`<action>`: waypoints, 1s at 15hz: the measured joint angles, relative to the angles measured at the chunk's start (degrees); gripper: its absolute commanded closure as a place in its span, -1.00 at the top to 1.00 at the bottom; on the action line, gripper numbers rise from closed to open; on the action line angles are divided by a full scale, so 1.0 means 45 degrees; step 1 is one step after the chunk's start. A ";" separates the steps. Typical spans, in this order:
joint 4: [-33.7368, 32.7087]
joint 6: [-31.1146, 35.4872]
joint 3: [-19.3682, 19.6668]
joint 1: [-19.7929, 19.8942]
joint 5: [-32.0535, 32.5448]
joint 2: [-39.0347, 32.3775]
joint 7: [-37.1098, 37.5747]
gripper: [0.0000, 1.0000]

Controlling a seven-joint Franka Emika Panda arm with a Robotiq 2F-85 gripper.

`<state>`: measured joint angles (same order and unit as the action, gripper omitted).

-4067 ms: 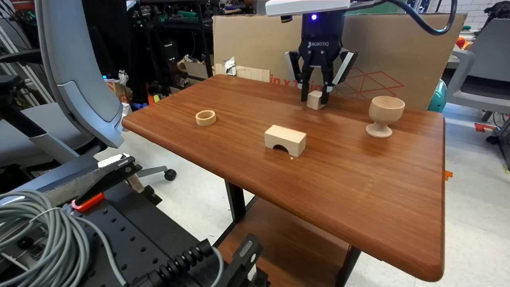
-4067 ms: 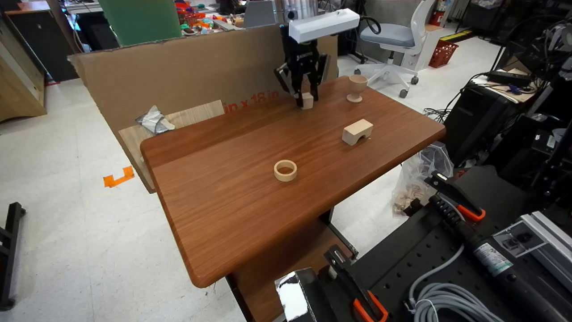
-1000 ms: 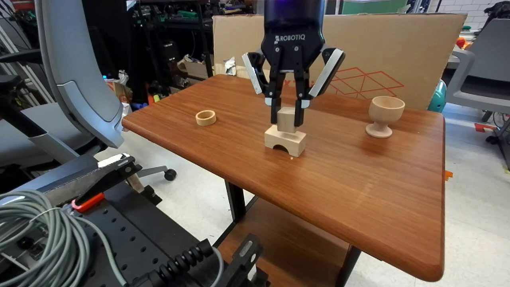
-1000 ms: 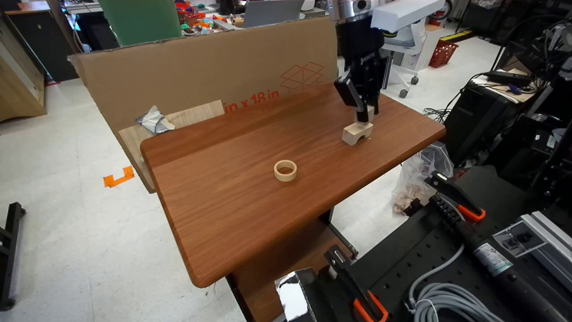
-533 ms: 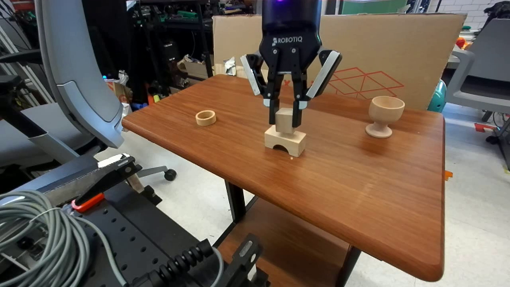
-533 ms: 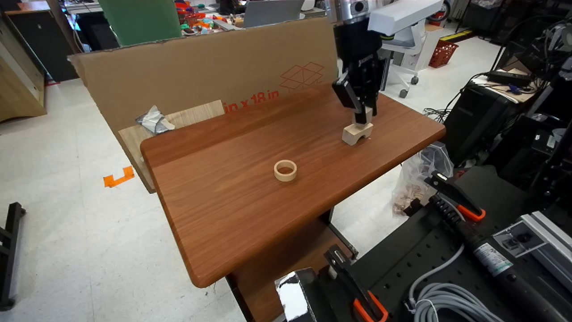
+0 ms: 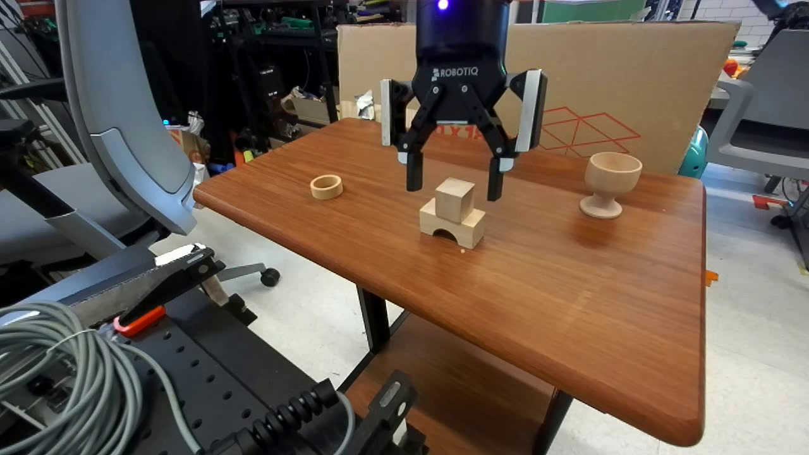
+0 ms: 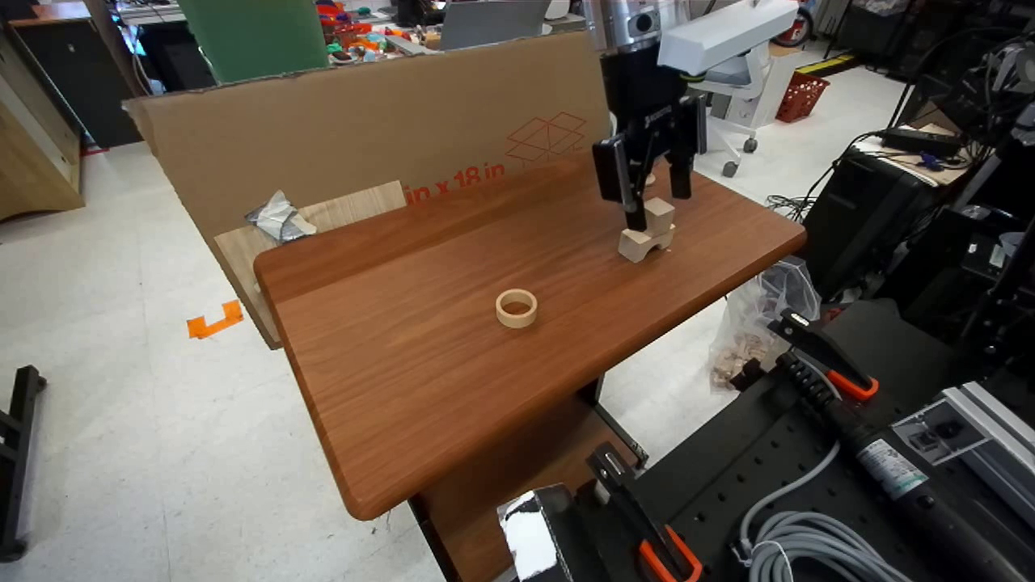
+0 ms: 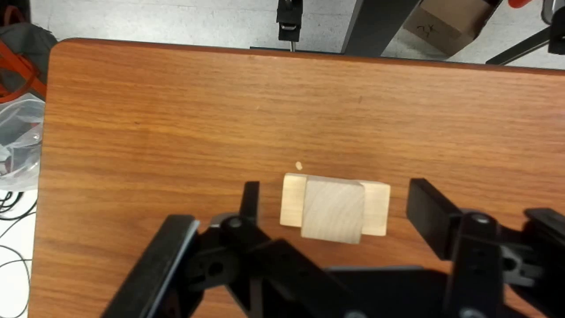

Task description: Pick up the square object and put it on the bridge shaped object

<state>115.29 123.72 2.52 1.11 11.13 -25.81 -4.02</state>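
Resting on pale wooden rectangular arch block (image 7: 466, 234): small pale wooden cube (image 7: 454, 200). Black robotic hand (image 7: 454, 194) above, spread wide, clear of both.

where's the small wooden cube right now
In an exterior view, the cube sits atop the arch block, right of the wooden ring and left of the goblet.

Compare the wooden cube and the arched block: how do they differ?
The cube sits on top; the arched block stands beneath it on the table. The cube's visible faces are plain, while the arched block is cut in a curve underneath. The cube is narrower than the arched block. Both are pale wood.
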 measured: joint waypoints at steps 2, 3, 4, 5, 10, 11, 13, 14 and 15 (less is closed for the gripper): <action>0.0001 -0.0007 -0.0041 -0.0047 -0.0001 0.0136 0.0000 1.00; 0.0021 -0.0057 -0.0074 -0.0078 -0.0003 0.0306 0.0010 1.00; 0.0070 -0.0123 -0.0106 -0.0124 -0.0003 0.0555 0.0026 1.00; 0.0183 -0.0202 -0.0133 -0.0191 -0.0003 0.0904 0.0039 1.00; 0.1461 -0.1154 -0.0596 -0.0421 -0.0065 0.3181 -0.0041 1.00; 0.1761 -0.1269 -0.0712 -0.0447 -0.0068 0.3582 -0.0043 1.00; 0.2355 -0.1305 -0.0893 -0.0530 -0.0063 0.4288 -0.0043 1.00; 0.2619 -0.1306 -0.0946 -0.0580 -0.0063 0.4581 -0.0043 1.00; 0.2855 -0.1351 -0.0980 -0.0624 -0.0063 0.4841 -0.0043 1.00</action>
<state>128.14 117.65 -1.89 -1.69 10.85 -4.02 -4.21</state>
